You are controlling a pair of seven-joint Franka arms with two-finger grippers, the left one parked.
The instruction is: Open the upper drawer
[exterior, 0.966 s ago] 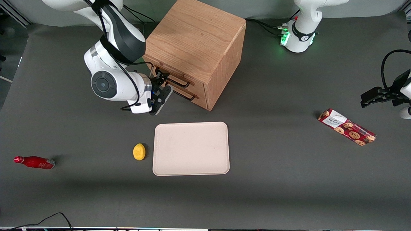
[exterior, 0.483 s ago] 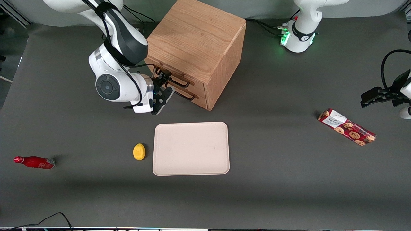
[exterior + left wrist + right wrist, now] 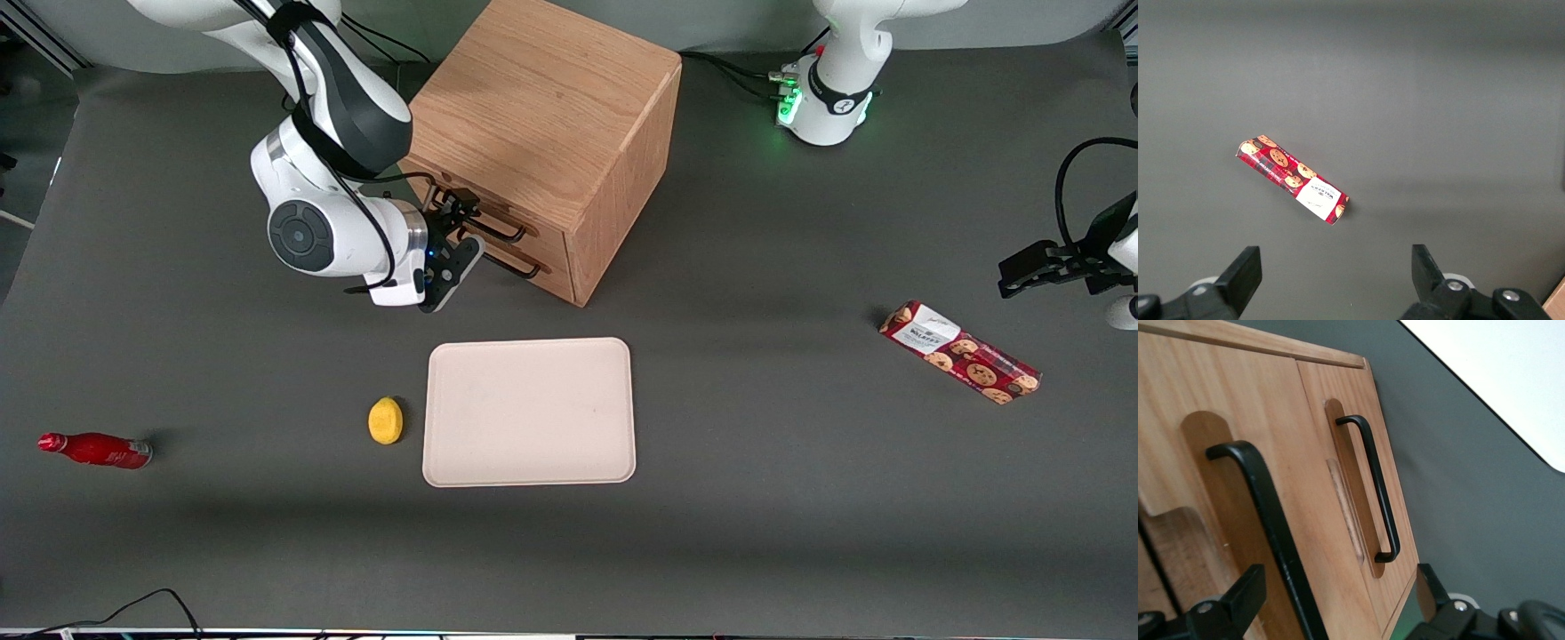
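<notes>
Hand [image 3: 455, 216] straddles upper drawer [image 3: 498, 220] handle; cookie pack [image 3: 959, 352] label readable.

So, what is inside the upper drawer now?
Nothing shows: the upper drawer is closed, so its inside is covered. Only its wooden front and black handle show, with the open gripper around the handle.

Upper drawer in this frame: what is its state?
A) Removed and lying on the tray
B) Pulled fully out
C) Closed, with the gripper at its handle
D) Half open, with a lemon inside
C: the upper drawer sits flush in the cabinet, and the open gripper straddles its black handle.
</notes>
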